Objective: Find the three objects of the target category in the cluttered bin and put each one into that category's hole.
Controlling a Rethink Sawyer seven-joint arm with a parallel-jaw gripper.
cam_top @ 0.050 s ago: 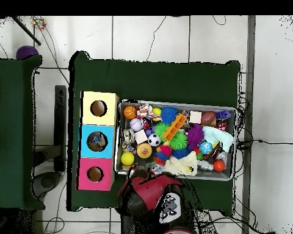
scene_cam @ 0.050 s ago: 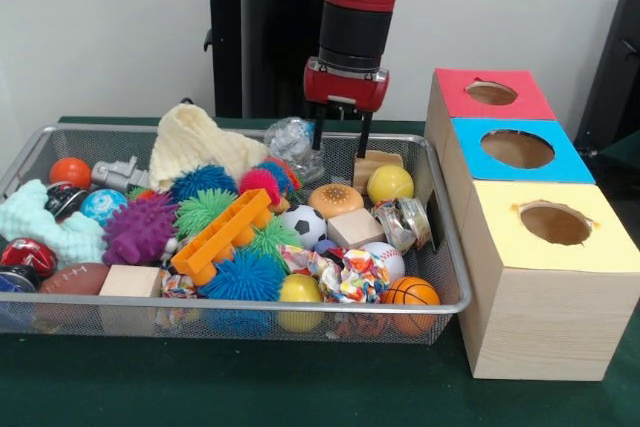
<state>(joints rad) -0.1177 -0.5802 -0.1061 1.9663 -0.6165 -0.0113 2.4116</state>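
My gripper (scene_cam @ 0.050 s ago: 341, 139) hangs open over the back of the wire bin (scene_cam @ 0.050 s ago: 250, 304), with nothing between its fingers. Just below it lie a wooden block (scene_cam @ 0.050 s ago: 377, 163), a yellow ball (scene_cam @ 0.050 s ago: 390, 184) and a crumpled clear wrapper (scene_cam @ 0.050 s ago: 291, 137). The bin is packed with sports balls, spiky balls, wooden blocks and soft toys. To its right stand three boxes with round holes: red (scene_cam @ 0.050 s ago: 458, 103), blue (scene_cam @ 0.050 s ago: 575, 162) and yellow (scene_cam @ 0.050 s ago: 500, 242). In the overhead view the arm (cam_top @ 0.050 s ago: 155, 195) covers the gripper at the edge of the bin (cam_top @ 0.050 s ago: 173, 103).
An orange toy rack (scene_cam @ 0.050 s ago: 222, 235) lies across the middle of the pile and a cream knitted cloth (scene_cam @ 0.050 s ago: 195, 145) is heaped at the back. A basketball (scene_cam @ 0.050 s ago: 410, 293) sits in the front right corner. The boxes (cam_top @ 0.050 s ago: 88, 149) stand in a row against the bin.
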